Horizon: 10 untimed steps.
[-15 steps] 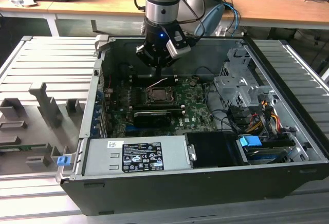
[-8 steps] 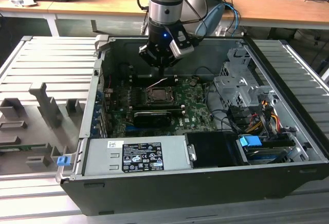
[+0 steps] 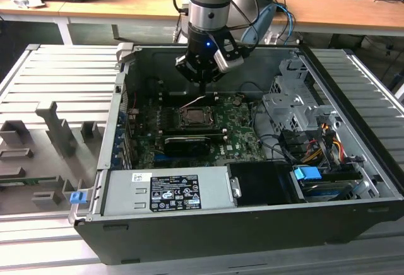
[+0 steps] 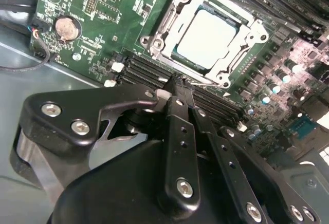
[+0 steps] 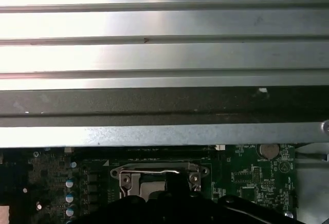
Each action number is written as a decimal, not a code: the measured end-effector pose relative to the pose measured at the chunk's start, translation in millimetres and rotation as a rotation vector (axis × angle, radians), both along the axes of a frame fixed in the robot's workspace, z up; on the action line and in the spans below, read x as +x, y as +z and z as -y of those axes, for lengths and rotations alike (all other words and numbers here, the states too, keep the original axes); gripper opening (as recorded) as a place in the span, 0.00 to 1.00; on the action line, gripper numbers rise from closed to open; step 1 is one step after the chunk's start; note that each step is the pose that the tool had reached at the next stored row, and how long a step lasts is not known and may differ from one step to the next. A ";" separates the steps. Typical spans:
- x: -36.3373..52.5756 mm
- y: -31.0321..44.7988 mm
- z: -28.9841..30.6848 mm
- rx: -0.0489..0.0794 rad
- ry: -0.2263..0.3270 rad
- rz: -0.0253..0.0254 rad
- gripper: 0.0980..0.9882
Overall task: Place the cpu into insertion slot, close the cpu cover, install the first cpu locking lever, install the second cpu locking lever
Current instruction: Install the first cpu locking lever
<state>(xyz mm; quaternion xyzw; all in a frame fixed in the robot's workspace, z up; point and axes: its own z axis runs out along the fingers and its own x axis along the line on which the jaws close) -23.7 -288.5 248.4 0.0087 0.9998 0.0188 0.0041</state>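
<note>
- Fingers (image 4: pixel 177 126) are pressed together with nothing visibly between them; my gripper (image 4: pixel 180 81) hangs just beside the insertion slot (image 3: pixel 194 118).
- cpu (image 4: pixel 205 36) sits in that slot, silvery face up.
- cpu cover (image 4: pixel 160 29) lies flat around it on the green motherboard (image 4: pixel 103 8).

You see the dark claw (image 5: pixel 175 184) touching or just over the insertion slot (image 5: pixel 134 179) on the green board (image 5: pixel 247 178). The cpu (image 5: pixel 150 187) lies inside it. A coin battery (image 5: pixel 268 151) sits near the ribbed grey wall (image 5: pixel 164 54).
</note>
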 end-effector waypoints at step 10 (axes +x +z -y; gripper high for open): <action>-10.9 -12.4 -0.5 0.035 0.047 0.0224 0.01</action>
